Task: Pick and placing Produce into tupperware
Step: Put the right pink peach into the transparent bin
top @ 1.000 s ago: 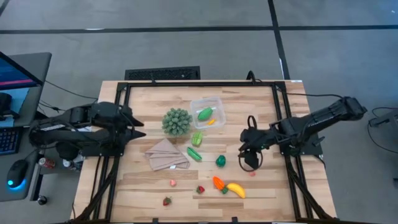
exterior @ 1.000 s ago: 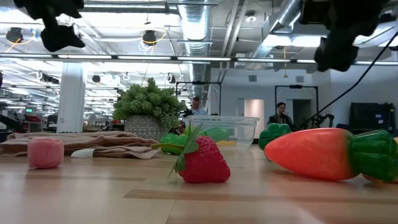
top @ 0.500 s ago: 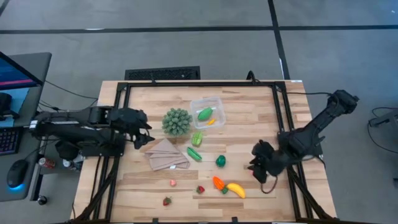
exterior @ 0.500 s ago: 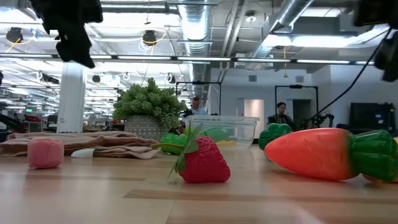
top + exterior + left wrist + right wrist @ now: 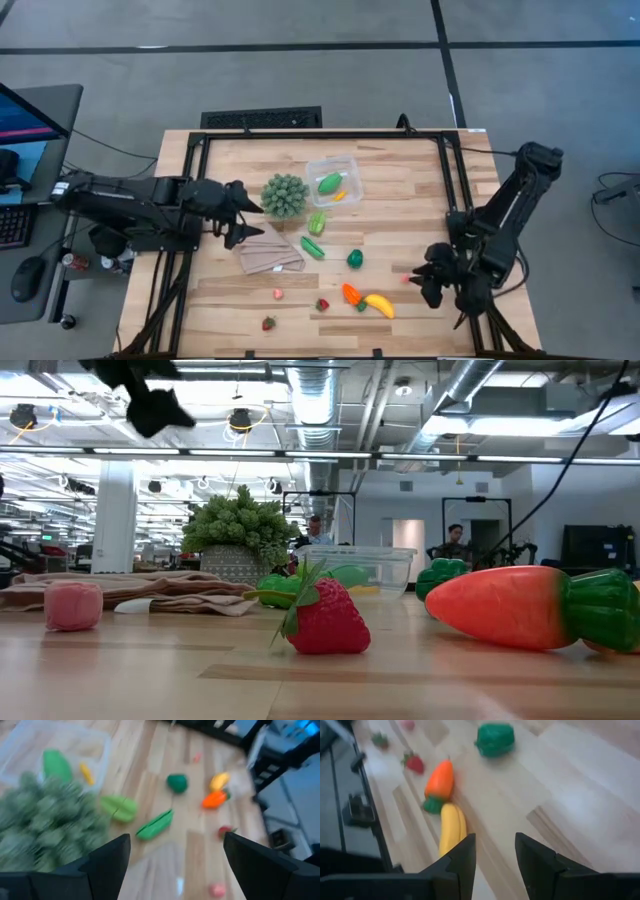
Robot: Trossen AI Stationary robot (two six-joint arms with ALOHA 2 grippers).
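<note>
The clear tupperware (image 5: pixel 333 180) sits at the table's far middle with a green pod (image 5: pixel 329 183) and a small orange piece inside. Other produce lies loose on the wood: two green pods (image 5: pixel 317 222) (image 5: pixel 312 247), a green pepper (image 5: pixel 355 259), a carrot (image 5: pixel 350 295), a banana (image 5: pixel 379 305) and strawberries (image 5: pixel 322 304). My left gripper (image 5: pixel 250 222) hovers open above the tan cloth's (image 5: pixel 268 250) left part, beside the spiky green ball (image 5: pixel 284 196). My right gripper (image 5: pixel 418 283) hangs open just right of the banana (image 5: pixel 450 832).
A black frame (image 5: pixel 300 136) runs along the table's edges. A tiny red piece (image 5: pixel 406 280) lies near my right gripper. Bare wood shows along the table's right part (image 5: pixel 420 200) and its near left corner (image 5: pixel 215 305).
My left gripper has moved toward the table's right, from the left edge to the cloth and spiky ball. My right gripper has drawn back toward the near edge and rightward, from beside the pepper to a spot beside the banana. No produce has moved.
</note>
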